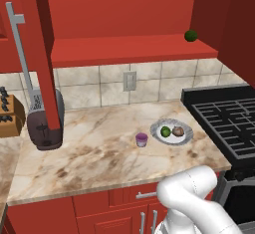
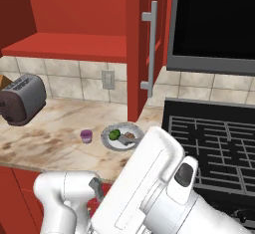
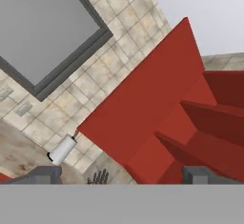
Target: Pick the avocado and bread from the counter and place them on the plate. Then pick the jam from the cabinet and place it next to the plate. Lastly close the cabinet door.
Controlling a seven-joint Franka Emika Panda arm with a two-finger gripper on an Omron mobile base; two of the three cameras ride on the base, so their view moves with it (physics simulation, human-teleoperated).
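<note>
Step in hand, judged from the layout: the cabinet door (image 1: 42,58) is left to be shut, since avocado (image 1: 165,131) and bread (image 1: 178,131) are already seen on the plate (image 1: 186,137) and the jam (image 1: 142,139) is set just beside it, to its left. In the hand view the gripper (image 3: 123,175) is seen released, jaws spread wide, nothing held, pointed at a red door face. A good close is prob. got by pressing the door's broad face, not the slim silver handle (image 1: 20,49), w/ a slow sweep kept clear of the toaster (image 1: 46,121) below. Surface next: the counter (image 1: 99,153), beige marble, w/ a stove (image 1: 229,123) at the right, tiled backsplash, 1 wall outlet (image 1: 129,81), a knife block (image 1: 10,113) far left, 1 dark green ball (image 1: 190,36) on the cabinet shelf.
</note>
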